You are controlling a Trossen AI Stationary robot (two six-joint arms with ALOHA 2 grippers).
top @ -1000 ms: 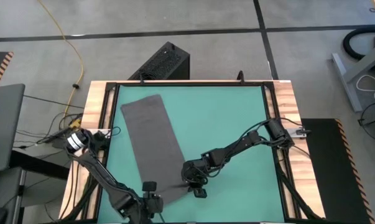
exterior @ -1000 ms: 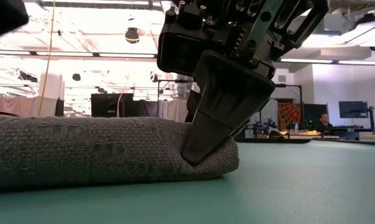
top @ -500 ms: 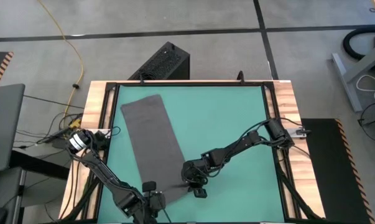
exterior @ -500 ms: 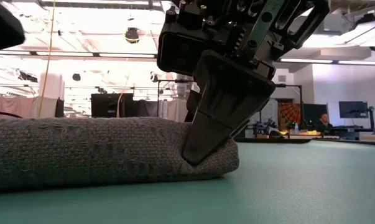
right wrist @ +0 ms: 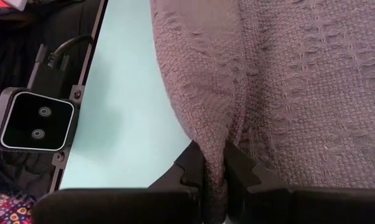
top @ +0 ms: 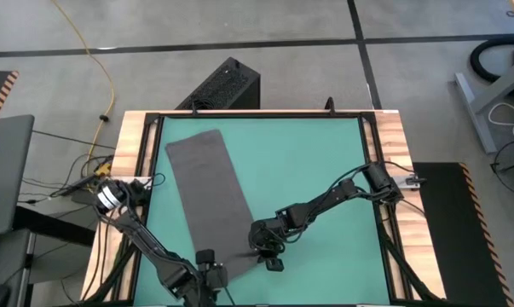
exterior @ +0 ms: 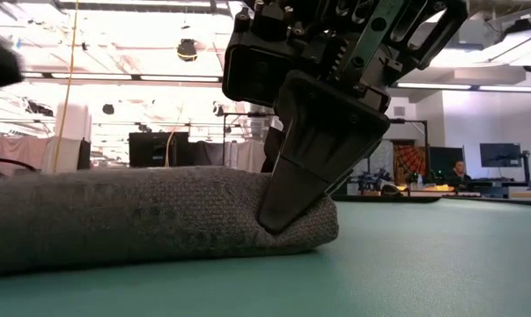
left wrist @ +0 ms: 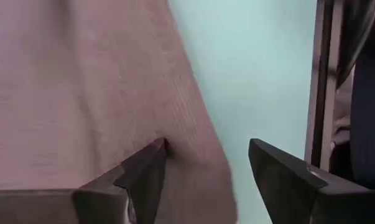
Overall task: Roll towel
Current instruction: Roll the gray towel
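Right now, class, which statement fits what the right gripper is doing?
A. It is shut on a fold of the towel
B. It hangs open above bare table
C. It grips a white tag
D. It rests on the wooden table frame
A: in the right wrist view the right gripper has its two dark fingers pinched tight on a raised fold of the towel.

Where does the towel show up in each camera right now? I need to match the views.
High view: towel, a long strip on the mat's left half.
Low view: folded bulge at left, pinched by the right gripper.
Left wrist view: fills the left.
Right wrist view: fills the right, a fold in the jaws.
Shared landmark: green table mat.
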